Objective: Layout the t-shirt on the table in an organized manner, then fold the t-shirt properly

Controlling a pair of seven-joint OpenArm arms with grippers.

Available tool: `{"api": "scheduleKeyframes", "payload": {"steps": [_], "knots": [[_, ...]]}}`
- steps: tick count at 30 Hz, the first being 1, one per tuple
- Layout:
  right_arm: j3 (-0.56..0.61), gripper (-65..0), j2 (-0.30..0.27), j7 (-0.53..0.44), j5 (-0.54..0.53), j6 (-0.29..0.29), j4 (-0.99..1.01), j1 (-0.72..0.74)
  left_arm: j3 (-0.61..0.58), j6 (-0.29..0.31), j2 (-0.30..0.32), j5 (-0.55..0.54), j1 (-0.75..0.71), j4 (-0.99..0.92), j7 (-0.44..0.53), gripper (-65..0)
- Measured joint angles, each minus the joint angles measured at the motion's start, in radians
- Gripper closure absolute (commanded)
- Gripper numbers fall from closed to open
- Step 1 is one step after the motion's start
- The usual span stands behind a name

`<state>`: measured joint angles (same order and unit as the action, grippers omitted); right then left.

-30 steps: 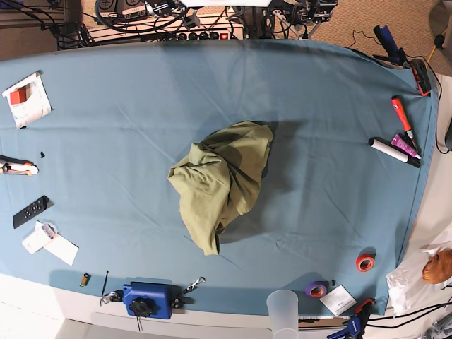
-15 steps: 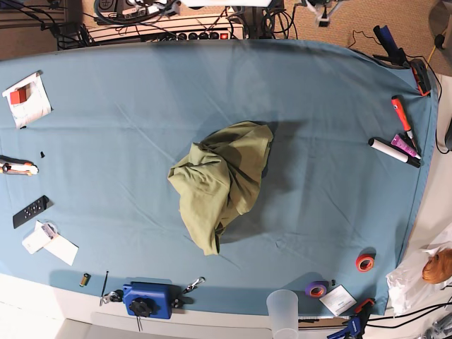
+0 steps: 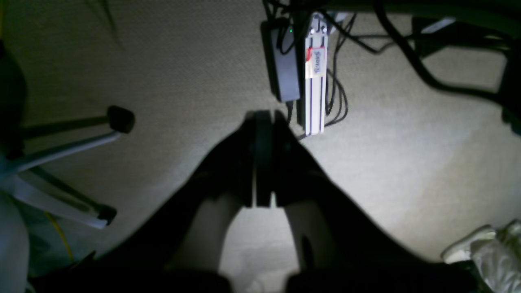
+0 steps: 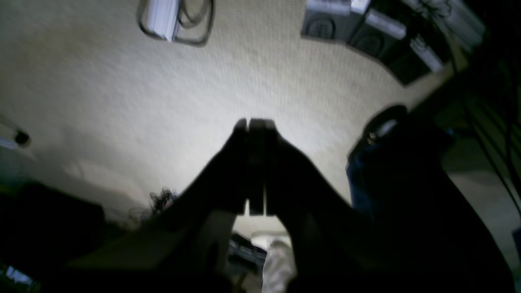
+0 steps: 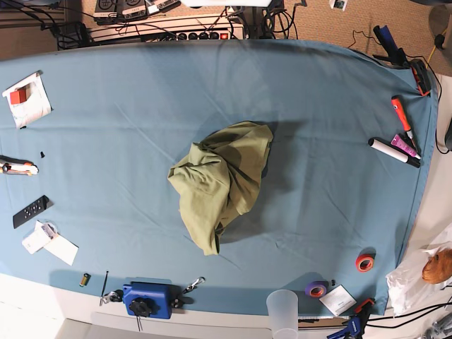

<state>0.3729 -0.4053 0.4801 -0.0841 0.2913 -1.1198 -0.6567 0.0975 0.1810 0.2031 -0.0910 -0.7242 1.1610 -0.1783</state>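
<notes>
Olive t-shirt (image 5: pixel 222 182) lies crumpled mid-worktop (image 5: pixel 106 134), far from both grippers. I see the left gripper (image 3: pixel 262 122) and right gripper (image 4: pixel 254 124) closed, empty, over carpet. Layout not begun; next, reach in, open, pinch shirt edges.

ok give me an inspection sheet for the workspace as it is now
surface: table under teal cloth, lightly wrinkled.
job's things: t-shirt crumpled in a heap near the centre, not laid out.
clutter: remote and papers at one end; markers at the other; tape rolls, blue clamp and cup along the near edge.
grippers: left gripper and right gripper both shut, empty, over carpet, off the table.
cables: power strip and tangled leads beyond the far edge.
surroundings: carpet floor; chair base in the left wrist view.
</notes>
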Motion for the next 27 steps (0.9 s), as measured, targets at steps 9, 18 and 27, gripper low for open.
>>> {"api": "scheduleKeyframes", "payload": {"steps": [9, 18, 27], "knots": [[0.0, 0.0, -0.008, 0.122, 0.091, -0.085, -0.312, -0.163, 0.016, 0.053, 0.028, 0.002, -0.194, 0.34, -0.215, 0.0], [0.0, 0.0, -0.057, 0.19, 0.169, -0.173, -0.63, -0.288, 0.134, 0.053, 0.027, 0.001, -0.344, 0.658, -0.367, 0.0], [0.0, 0.0, -0.057, 0.303, 0.185, -0.187, -0.919, -0.365, 0.32, 0.051, 0.027, -0.103, -0.403, 0.904, -0.507, 0.0]]}}
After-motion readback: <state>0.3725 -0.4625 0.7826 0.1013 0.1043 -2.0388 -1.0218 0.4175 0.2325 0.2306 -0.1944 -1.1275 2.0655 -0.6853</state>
